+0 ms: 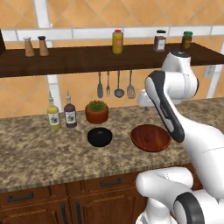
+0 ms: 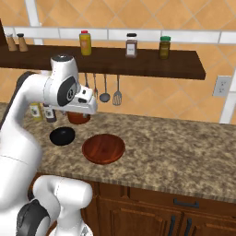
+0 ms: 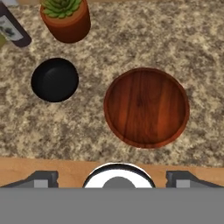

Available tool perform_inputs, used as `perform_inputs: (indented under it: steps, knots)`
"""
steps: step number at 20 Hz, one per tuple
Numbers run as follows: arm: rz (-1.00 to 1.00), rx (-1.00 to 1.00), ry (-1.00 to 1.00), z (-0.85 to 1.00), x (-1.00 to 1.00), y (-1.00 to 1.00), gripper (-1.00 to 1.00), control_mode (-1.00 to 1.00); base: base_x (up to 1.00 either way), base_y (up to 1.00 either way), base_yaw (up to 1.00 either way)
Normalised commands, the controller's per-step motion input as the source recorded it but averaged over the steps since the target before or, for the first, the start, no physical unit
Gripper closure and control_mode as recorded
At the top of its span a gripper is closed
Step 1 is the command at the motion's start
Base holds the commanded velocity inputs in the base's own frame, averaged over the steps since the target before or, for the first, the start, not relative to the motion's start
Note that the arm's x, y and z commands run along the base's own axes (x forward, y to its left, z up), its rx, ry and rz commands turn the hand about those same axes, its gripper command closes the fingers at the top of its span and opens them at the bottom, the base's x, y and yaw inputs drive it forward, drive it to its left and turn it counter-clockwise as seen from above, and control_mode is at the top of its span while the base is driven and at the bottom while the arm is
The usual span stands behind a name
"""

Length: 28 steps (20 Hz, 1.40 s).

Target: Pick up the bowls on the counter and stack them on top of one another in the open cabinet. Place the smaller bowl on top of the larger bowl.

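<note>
granite counter (image 1: 39, 157) | orange tile wall (image 2: 152, 97) | dark shelf (image 1: 87, 59) with jars | claw (image 3: 112, 177) spread wide, empty

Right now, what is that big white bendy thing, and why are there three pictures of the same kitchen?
The white bendy thing is a robot arm. At its end are two small fingers for grabbing, and you can see their dark tips at the bottom of the hand view. Nothing is held between them.

Two pictures come from cameras behind the arm, one on its left and one on its right. The third comes from a camera on the hand, looking down.

On the speckled counter lie a small black bowl and a wide brown bowl, side by side and not touching. Behind them stand a plant pot and two bottles. Above is a dark wooden shelf with jars, but the bowls should go in the open cabinet.
</note>
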Motion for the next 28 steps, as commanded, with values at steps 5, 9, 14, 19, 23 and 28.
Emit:
perform_inputs:
  steps: [5, 9, 14, 19, 23, 28]
  knots:
    - [0.00, 0.03, 0.02, -0.24, -0.01, 0.35, -1.00, -1.00, 0.00, 0.00, 0.00]
    - [0.00, 0.00, 0.09, -0.29, 0.02, 0.27, -1.00, -1.00, 0.00, 0.00, 0.00]
    - [-0.01, 0.00, 0.08, -0.37, 0.17, 0.42, -1.00, -1.00, 0.00, 0.00, 0.00]
    - [-0.02, 0.00, 0.06, -0.37, 0.27, 0.33, -1.00, -1.00, 0.00, 0.00, 0.00]
    - [0.00, 0.00, 0.03, -0.35, 0.31, 0.20, -1.00, -1.00, 0.00, 0.00, 0.00]
    - [0.00, 0.00, 0.01, -0.33, 0.22, 0.18, -1.00, -1.00, 0.00, 0.00, 0.00]
